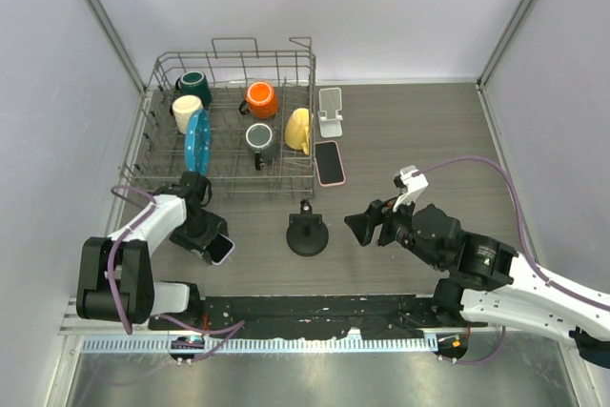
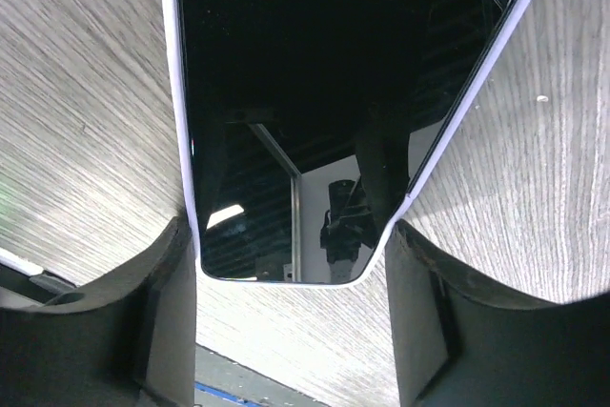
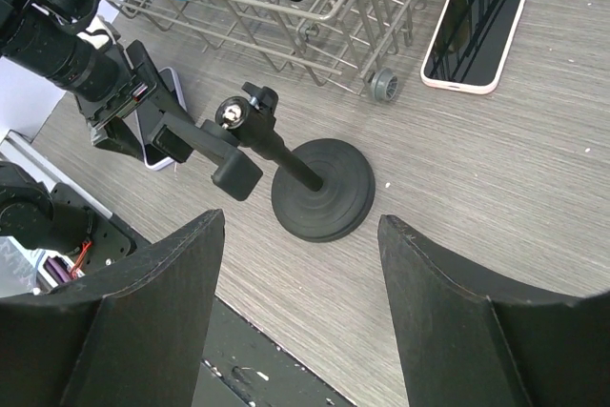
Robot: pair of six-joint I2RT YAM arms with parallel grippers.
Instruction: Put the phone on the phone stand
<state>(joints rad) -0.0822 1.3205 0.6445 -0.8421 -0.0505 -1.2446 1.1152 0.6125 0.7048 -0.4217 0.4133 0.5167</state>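
left gripper (image 2: 286, 235) pinching phone (image 2: 315, 64) left of stand (image 1: 307, 234) | right gripper (image 3: 300, 221) spread, right of stand | risk: thin edge grip slips, phone drops

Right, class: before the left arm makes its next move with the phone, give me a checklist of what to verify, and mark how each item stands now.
1. Phone sits between the left tool fingers, both long edges touched: ok.
2. Phone lifted off the table: cannot tell.
3. Black phone stand upright with nothing on it: ok.
4. Right tool open, hovering beside the stand without touching it: ok.
5. Stretch of table between phone and stand free of the dish rack: ok.
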